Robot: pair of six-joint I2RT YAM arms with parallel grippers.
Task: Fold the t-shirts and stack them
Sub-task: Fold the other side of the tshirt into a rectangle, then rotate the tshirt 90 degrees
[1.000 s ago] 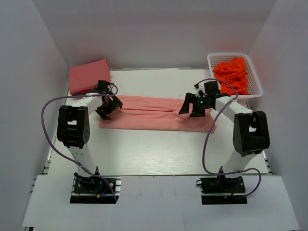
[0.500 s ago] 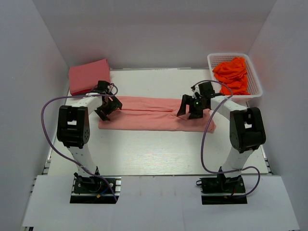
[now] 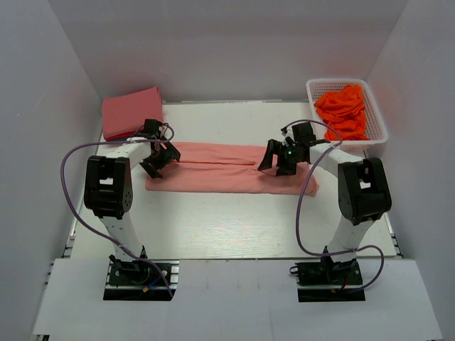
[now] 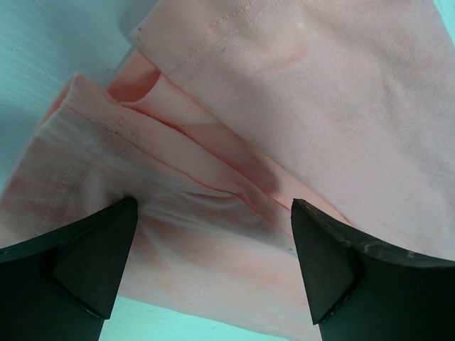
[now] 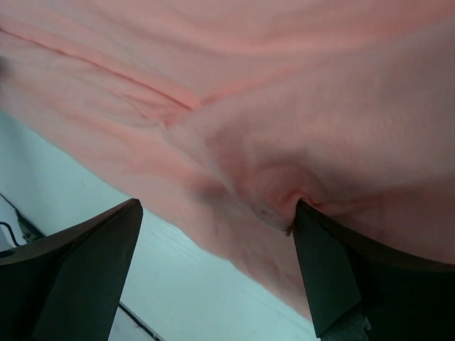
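Note:
A salmon pink t-shirt (image 3: 227, 169) lies folded into a long strip across the middle of the table. My left gripper (image 3: 158, 160) is open over its left end, jaws spread wide above the layered hems (image 4: 178, 185). My right gripper (image 3: 279, 158) is open low over its right part, one fingertip (image 5: 320, 263) pressing into the cloth (image 5: 284, 106). A folded rose pink t-shirt (image 3: 131, 112) lies at the far left corner.
A white basket (image 3: 380, 117) at the far right holds crumpled orange garments (image 3: 343, 108). White walls enclose the table on three sides. Purple cables loop from both arms.
My right gripper has moved a little left along the strip and down. The left gripper has stayed where it was. The shirt has barely shifted.

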